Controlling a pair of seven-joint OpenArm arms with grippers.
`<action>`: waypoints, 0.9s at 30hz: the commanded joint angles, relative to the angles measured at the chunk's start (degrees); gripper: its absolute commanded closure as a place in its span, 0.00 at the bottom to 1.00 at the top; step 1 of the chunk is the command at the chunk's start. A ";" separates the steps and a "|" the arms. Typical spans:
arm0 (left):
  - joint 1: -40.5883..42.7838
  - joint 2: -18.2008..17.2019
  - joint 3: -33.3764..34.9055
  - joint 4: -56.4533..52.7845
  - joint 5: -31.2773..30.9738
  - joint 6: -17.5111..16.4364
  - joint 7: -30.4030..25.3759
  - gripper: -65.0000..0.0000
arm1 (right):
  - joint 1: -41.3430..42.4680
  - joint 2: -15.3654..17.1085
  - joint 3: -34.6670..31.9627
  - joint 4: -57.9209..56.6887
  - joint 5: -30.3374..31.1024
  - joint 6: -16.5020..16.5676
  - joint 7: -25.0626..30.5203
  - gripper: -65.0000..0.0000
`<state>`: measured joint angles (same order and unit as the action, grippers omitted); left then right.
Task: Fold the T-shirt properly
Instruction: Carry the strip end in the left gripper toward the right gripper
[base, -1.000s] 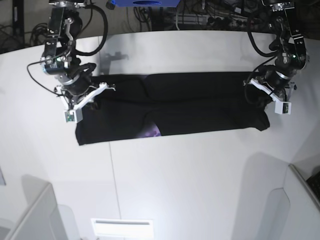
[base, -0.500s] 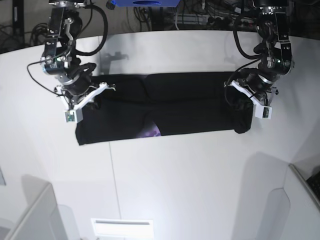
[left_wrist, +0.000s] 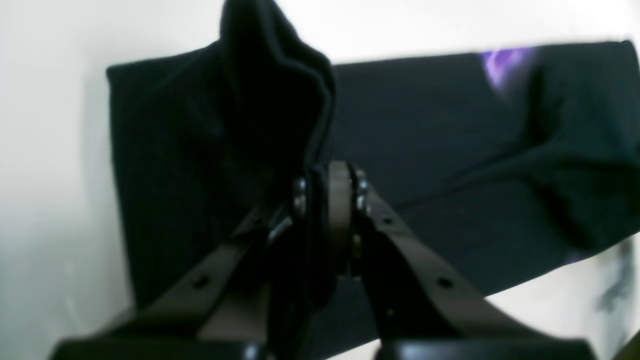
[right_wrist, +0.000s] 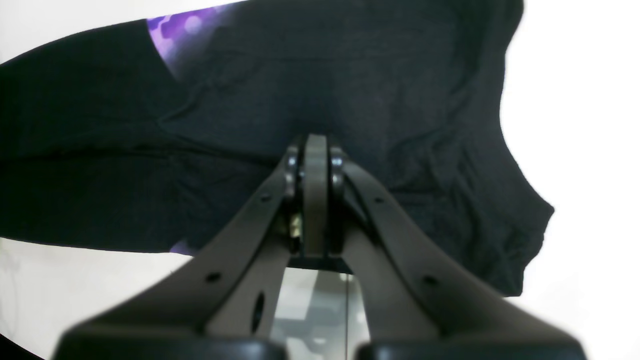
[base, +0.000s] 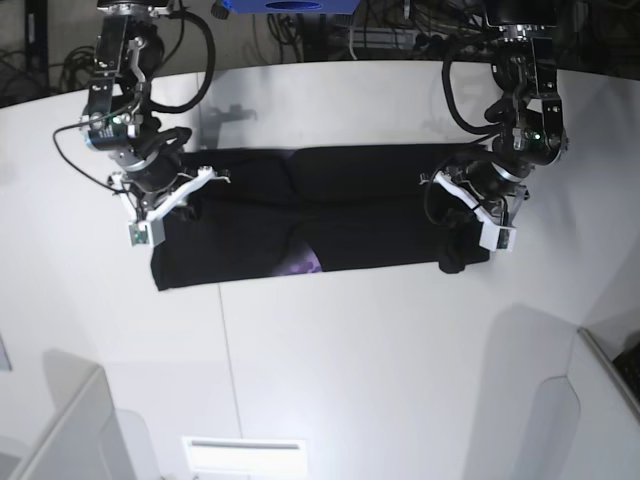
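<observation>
Black cloth of the T-shirt (base: 330, 215) lies along the white table (base: 350, 350) — the left gripper (base: 470, 205) pinches its raised end, the right gripper (base: 175, 190) sits closed on the other end.

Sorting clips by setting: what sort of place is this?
Probably a robotics lab bench: a wide white table, tangled cables and equipment behind it, and a black cloth T-shirt laid out between two arms.
</observation>
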<state>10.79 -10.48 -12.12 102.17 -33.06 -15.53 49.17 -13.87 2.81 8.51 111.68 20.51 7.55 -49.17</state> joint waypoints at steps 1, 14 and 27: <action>-0.54 -0.29 -0.14 1.17 -0.66 -0.43 -0.86 1.00 | 0.64 0.31 0.23 0.98 0.28 0.32 1.39 1.00; -4.32 0.59 12.34 0.56 -1.01 6.69 -0.77 1.00 | 0.64 0.22 3.22 0.98 0.28 0.32 1.12 1.00; -6.96 3.14 18.14 -2.17 -0.92 7.66 -0.77 1.00 | 0.64 0.22 3.22 0.98 0.28 0.32 1.30 1.00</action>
<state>4.86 -7.31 6.20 99.22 -33.28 -7.49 49.56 -13.87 2.72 11.64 111.68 20.49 7.55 -49.15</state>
